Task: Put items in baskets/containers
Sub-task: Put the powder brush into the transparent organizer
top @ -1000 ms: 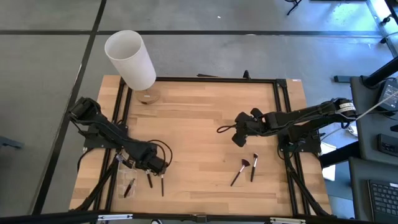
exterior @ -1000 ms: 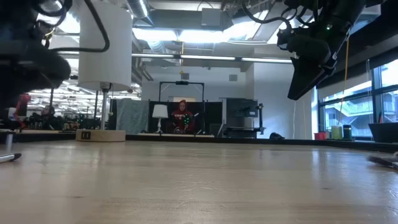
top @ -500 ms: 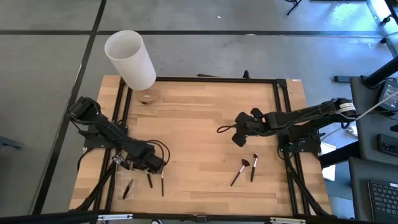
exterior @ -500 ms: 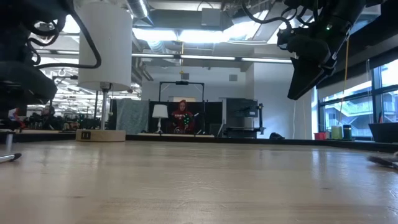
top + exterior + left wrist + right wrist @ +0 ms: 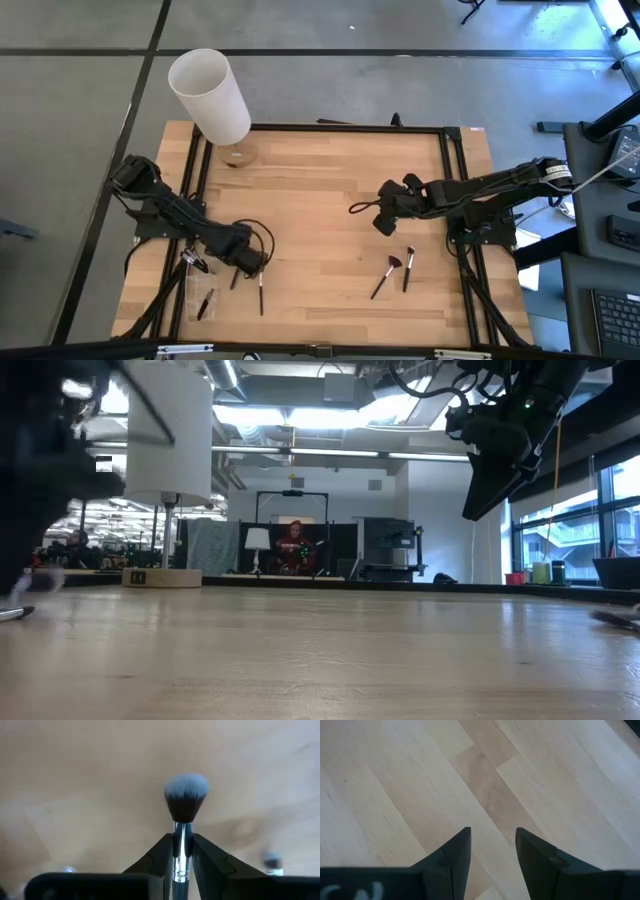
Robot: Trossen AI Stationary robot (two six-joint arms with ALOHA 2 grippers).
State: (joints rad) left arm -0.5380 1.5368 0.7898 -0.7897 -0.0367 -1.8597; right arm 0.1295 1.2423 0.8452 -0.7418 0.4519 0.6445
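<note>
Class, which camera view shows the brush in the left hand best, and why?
The left wrist view: the brush fills it, its ferrule pinched in the left hand. The high view shows only a thin dark stick; the low and right wrist views don't show it.

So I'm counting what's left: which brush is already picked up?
The brush with the dark, pale-tipped tuft, clamped between the left gripper's jaws; one other is in the clear container, the rest lie loose on the table.
</note>
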